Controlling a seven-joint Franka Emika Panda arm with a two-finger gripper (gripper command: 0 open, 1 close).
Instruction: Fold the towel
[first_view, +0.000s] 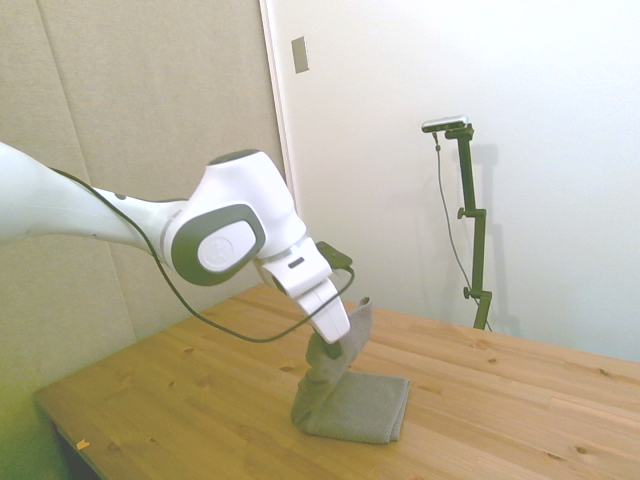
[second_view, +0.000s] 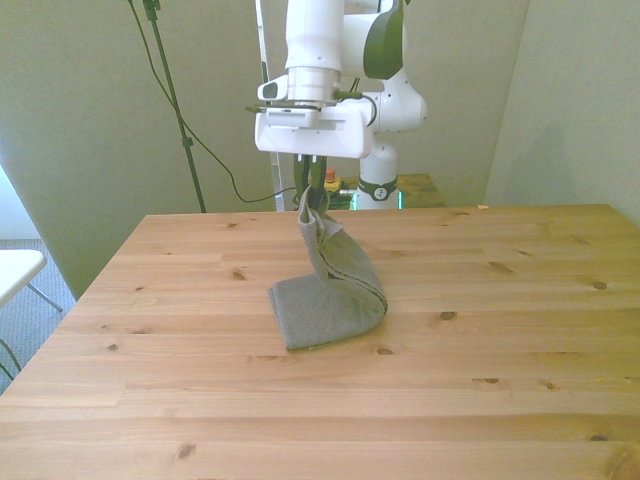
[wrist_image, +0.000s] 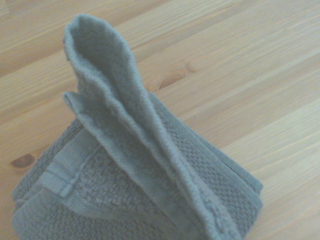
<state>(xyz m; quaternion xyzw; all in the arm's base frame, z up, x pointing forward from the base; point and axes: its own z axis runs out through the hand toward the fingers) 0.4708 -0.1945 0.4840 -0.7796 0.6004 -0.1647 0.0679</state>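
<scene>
A bare wooden counter (second_view: 520, 330) stands before plain walls. The end effector (second_view: 312, 205) is clamped on the grey towel (second_view: 325, 305), whose pinched corner is partly hidden.

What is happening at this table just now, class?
A white robot arm is folding a grey towel on the wooden table. Its gripper is shut on one end of the towel and holds that end up in the air above the rest. The other part of the towel lies flat on the table, so the cloth is bent over itself but the fold is not yet laid down.
</scene>
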